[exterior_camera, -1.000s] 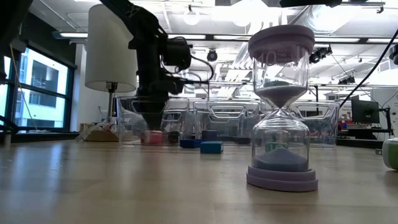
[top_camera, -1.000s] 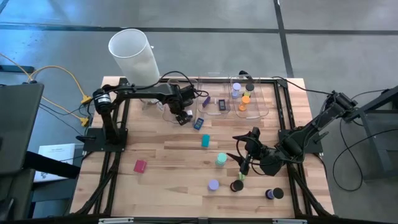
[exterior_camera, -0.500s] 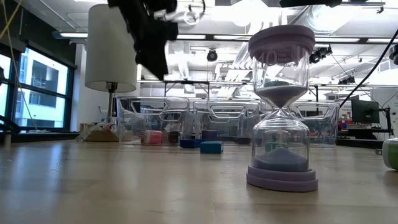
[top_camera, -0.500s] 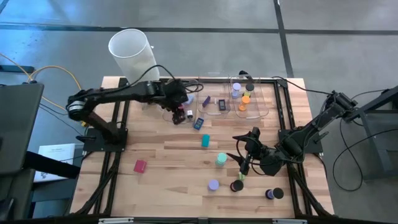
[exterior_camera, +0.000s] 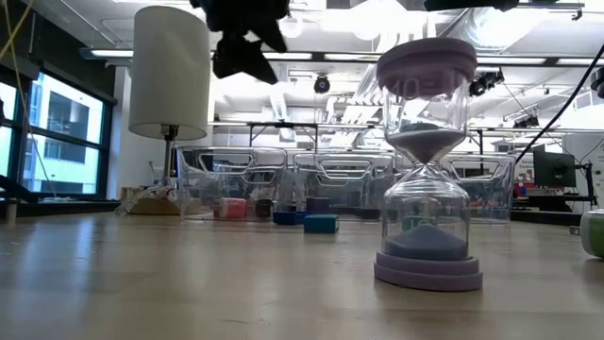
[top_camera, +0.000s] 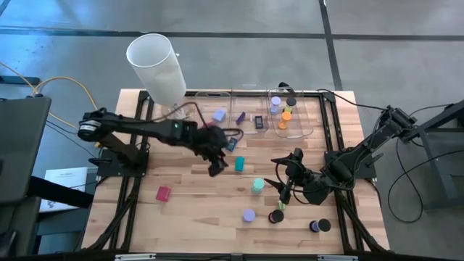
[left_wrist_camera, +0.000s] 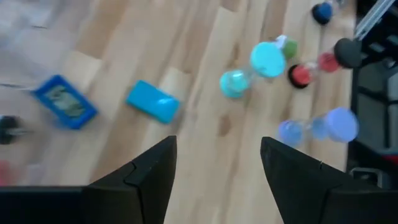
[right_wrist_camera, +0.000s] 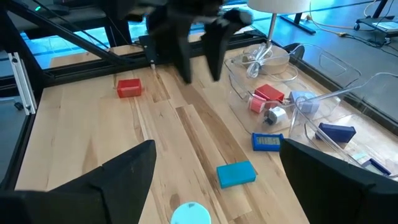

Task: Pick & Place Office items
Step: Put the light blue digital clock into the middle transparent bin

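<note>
Left end effector [top_camera: 215, 168] hangs above the wooden worktop [top_camera: 188, 210], just beside the teal flat rectangular block [top_camera: 239, 164]; fingers spread, nothing between them in the left wrist view. Relative to that teal block: dark blue flat rectangle [top_camera: 231, 143] just beyond it toward the clear plastic bins [top_camera: 297, 130]; teal hourglass-style timer [top_camera: 257, 186] near, on the other side; lavender timer [top_camera: 249, 215] further out; red block [top_camera: 163, 193] well apart, alone near the left arm's base. Bins hold a lavender piece [top_camera: 219, 114], a dark flat piece [top_camera: 257, 122], orange + purple round bits [top_camera: 286, 115]. Tall white cylinder [top_camera: 156, 67] stands beyond the bins' end. Right end effector [top_camera: 284, 190] waits w/ fingers wide apart, empty, next to the teal timer; black disc [top_camera: 276, 216] and dark blue disc [top_camera: 320, 226] lie close to it.
</note>
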Robot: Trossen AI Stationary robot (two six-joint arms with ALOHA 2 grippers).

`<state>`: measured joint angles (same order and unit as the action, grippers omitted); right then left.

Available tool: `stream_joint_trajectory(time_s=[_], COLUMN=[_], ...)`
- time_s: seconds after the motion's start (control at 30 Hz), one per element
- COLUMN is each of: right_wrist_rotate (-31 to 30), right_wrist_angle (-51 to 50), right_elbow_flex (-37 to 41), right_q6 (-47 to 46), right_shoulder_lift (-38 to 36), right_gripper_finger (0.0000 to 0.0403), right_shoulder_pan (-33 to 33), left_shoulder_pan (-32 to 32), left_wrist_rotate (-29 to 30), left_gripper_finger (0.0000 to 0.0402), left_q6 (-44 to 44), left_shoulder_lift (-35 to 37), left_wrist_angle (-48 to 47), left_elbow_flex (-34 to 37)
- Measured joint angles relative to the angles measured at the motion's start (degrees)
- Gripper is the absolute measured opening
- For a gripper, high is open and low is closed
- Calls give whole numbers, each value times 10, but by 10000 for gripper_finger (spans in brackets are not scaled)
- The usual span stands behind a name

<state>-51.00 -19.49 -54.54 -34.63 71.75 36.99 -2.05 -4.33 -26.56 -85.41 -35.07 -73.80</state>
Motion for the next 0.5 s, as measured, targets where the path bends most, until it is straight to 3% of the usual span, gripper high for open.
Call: stream_joint_trajectory(time_s=[0.1,0.2,0.37,0.5], right_wrist_rotate=[0,0,0,0], right_wrist_angle=[0,0,0,0], right_elbow_flex=[0,0,0,0], right_q6=[0,0,0,1], right_shoulder_lift=[0,0,0,0], right_gripper_finger=[332,332,332,332], right_shoulder_pan=[0,0,0,0], left_shoulder_pan=[-27,-52,-80,-92], left_wrist_rotate=[13,27,69,143], left_gripper_finger=[226,226,226,226], left_q6=[-36,-2,201,383], left_shoulder_lift=[-25,-52,-90,-109], left_wrist_angle=[34,59,65,66], left_elbow_flex=[0,0,0,0])
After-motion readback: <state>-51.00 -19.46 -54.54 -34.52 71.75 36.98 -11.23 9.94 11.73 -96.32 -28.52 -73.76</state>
